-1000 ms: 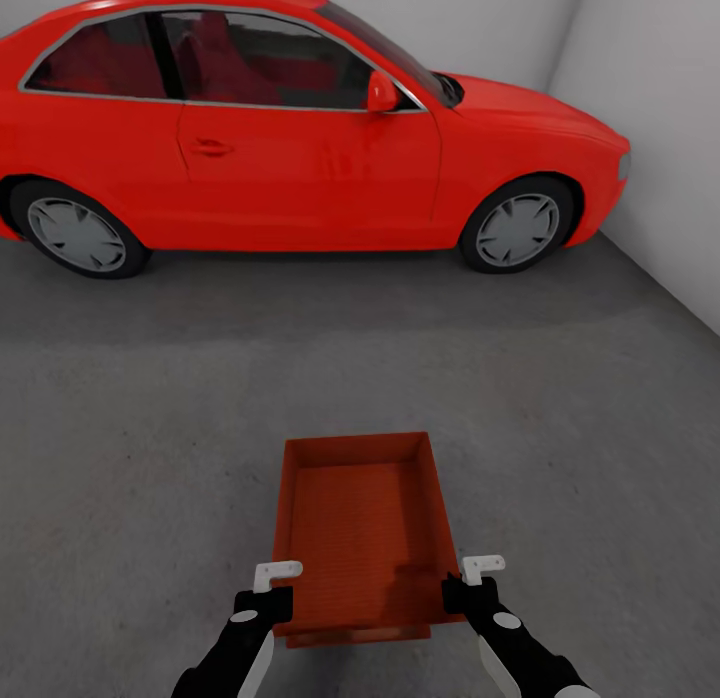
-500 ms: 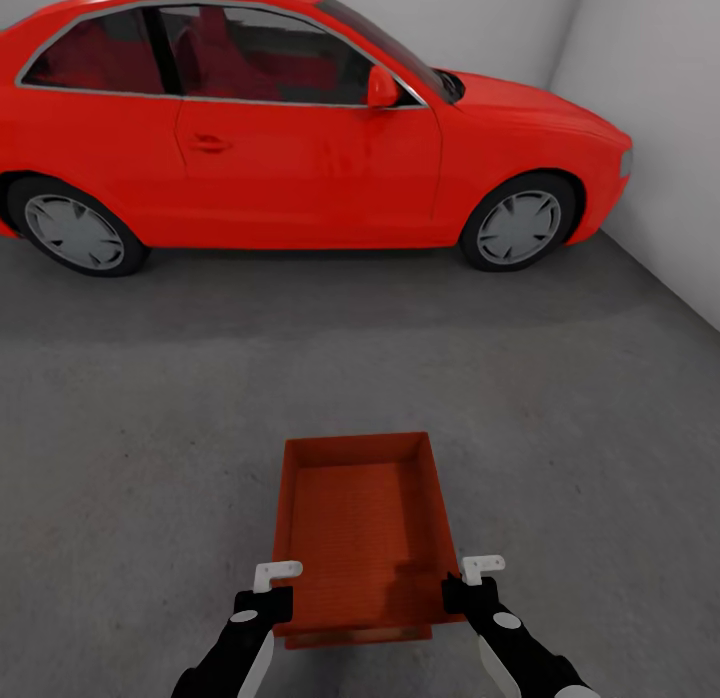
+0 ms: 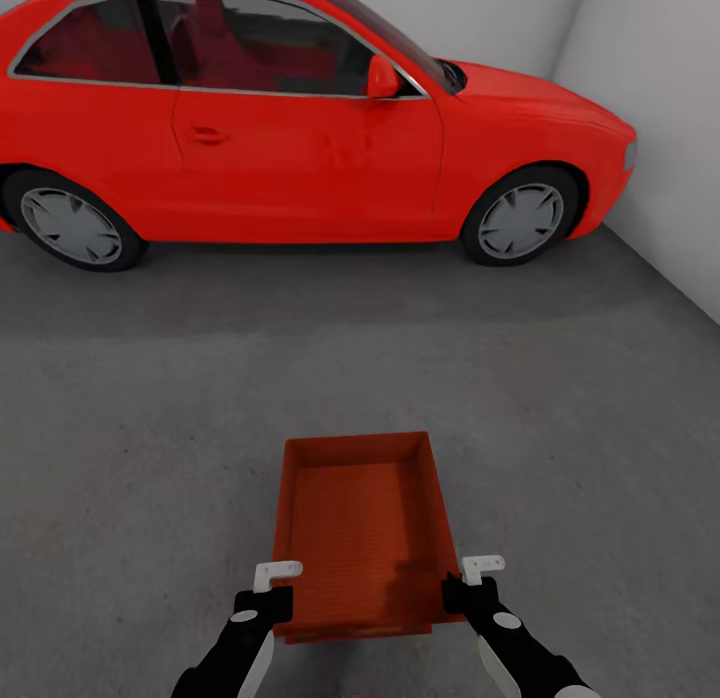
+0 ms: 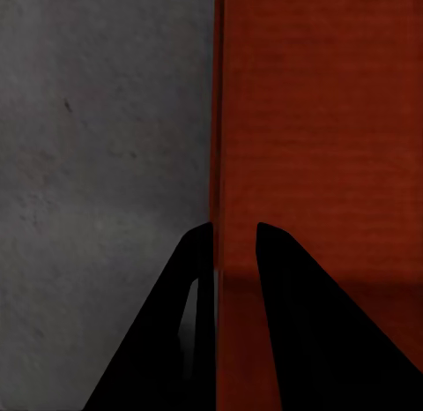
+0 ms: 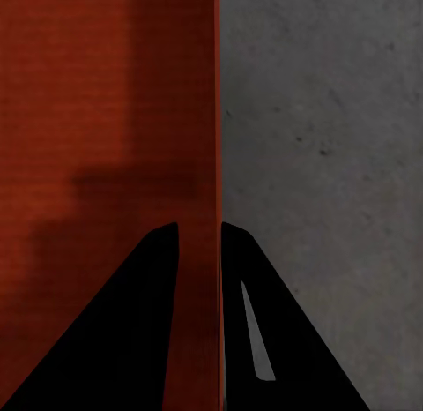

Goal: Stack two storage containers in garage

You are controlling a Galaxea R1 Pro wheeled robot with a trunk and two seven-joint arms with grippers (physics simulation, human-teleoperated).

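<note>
Head view: a rust-red bin [image 3: 360, 533] sits at 6 o'clock over the grey floor [image 3: 560, 398], held level between both arms. The left gripper [image 3: 272, 590] is clamped on its left wall, the right gripper [image 3: 470, 583] on its right wall. A red car [image 3: 300, 128] stands side-on at 12 o'clock before a white wall [image 3: 650, 108].

Left wrist view: black fingers [image 4: 291, 323] straddle the bin's wall [image 4: 218, 120], floor beside it.

Right wrist view: fingers [image 5: 132, 332] pinch the other wall [image 5: 217, 102].
</note>
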